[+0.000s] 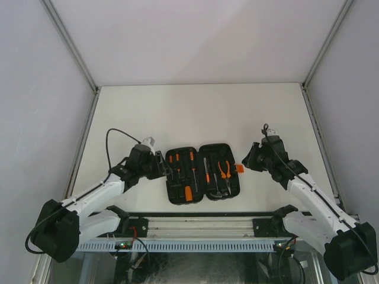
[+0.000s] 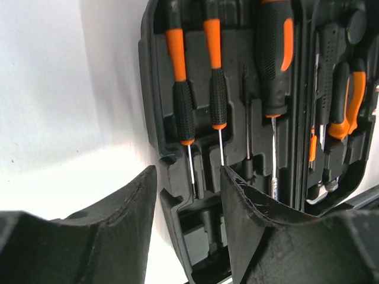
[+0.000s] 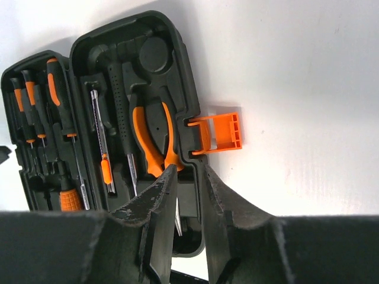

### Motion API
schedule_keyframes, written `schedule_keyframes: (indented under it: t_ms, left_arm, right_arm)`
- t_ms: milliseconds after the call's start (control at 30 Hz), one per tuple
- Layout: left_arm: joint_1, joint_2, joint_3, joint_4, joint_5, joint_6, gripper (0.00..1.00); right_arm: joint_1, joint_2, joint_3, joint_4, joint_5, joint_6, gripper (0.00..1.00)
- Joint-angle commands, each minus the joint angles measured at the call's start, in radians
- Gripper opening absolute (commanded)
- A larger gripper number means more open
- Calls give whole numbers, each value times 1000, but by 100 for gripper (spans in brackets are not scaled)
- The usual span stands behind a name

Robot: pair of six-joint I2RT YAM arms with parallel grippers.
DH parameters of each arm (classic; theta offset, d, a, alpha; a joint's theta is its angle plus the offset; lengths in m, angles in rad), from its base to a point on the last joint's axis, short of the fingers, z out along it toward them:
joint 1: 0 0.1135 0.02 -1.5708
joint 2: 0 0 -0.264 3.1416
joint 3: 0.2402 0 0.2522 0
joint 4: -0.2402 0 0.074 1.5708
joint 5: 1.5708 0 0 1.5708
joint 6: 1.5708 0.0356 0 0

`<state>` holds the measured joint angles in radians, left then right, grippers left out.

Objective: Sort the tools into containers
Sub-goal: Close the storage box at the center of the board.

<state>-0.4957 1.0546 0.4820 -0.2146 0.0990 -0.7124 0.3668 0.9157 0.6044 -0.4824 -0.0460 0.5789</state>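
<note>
Top view: the case (image 1: 202,173) lies open and flat on the table (image 1: 195,112), close to the near edge and about midway between the left and right edges. We see the screwdrivers (image 1: 176,163) in its left half, the pliers (image 1: 224,170) in its right half, and the orange latch (image 1: 240,168) sticking out on the right. The left gripper (image 1: 166,168) sits at the case's left rim, the right gripper (image 1: 247,158) just beside the latch.

Left wrist: the left gripper (image 2: 188,177) has its jaws apart, straddling the case's left rim and holding nothing. Bare table shows between the outer finger and the rim. Two thin screwdrivers lie in their slots.

Right wrist: the right gripper (image 3: 190,174) shows only a narrow gap, over the right rim beside the latch. It does not pinch the rim
</note>
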Motion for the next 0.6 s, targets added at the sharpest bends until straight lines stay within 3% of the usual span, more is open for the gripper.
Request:
schedule_keyframes:
  t_ms: [0, 300, 567]
  left_arm:
    - [5, 2, -51, 72, 82, 27, 51]
    - [5, 27, -130, 183, 151, 13, 51]
    - [5, 108, -129, 268, 177, 3, 38]
  right_arm:
    - [-20, -21, -4, 37, -56, -23, 23]
    - [-25, 6, -6, 61, -75, -21, 23]
    - [-26, 4, -13, 62, -79, -20, 22]
